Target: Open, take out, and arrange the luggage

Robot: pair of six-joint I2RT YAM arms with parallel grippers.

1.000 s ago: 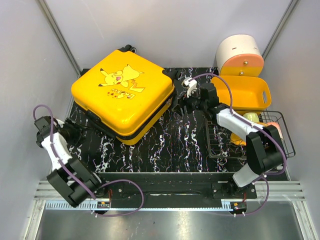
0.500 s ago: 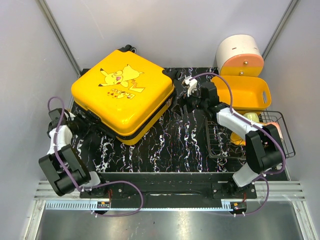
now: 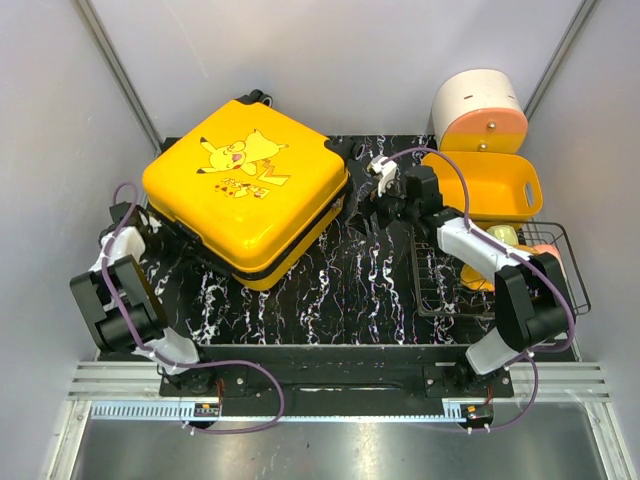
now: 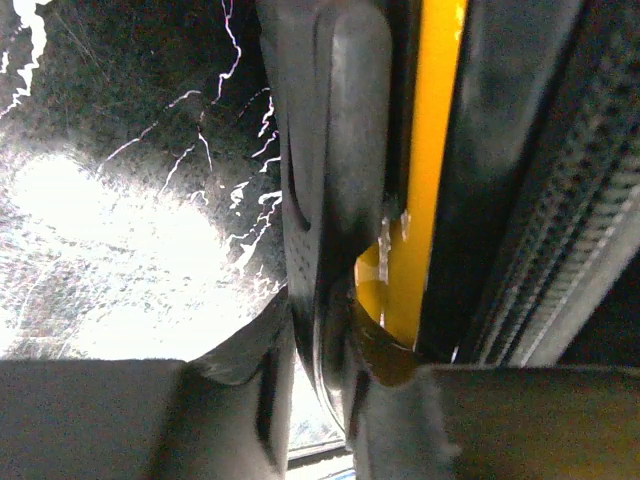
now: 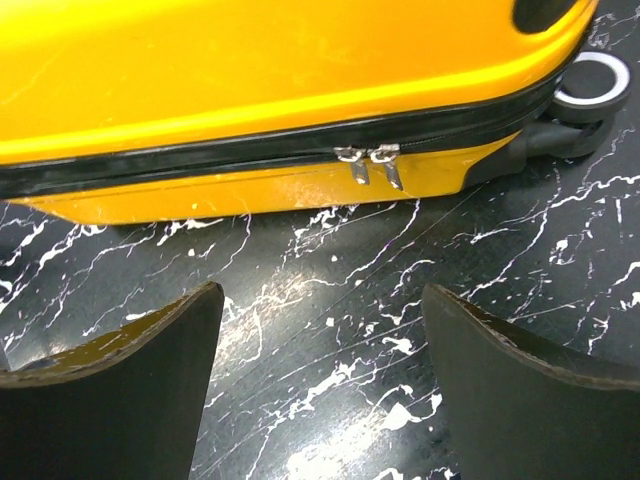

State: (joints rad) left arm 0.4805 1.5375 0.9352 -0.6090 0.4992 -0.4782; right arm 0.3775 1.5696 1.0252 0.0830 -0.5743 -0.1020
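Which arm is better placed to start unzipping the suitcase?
Right. Its open pincer faces the two zipper pulls on the closed suitcase, nothing between. The left pincer grips a black handle on the suitcase's adjacent side, with no pulls in its view.

luggage [image 3: 245, 190]: glossy yellow hard plastic | zip pulls [image 5: 370, 165]: metal | table [image 3: 340, 290]: shiny black marbled
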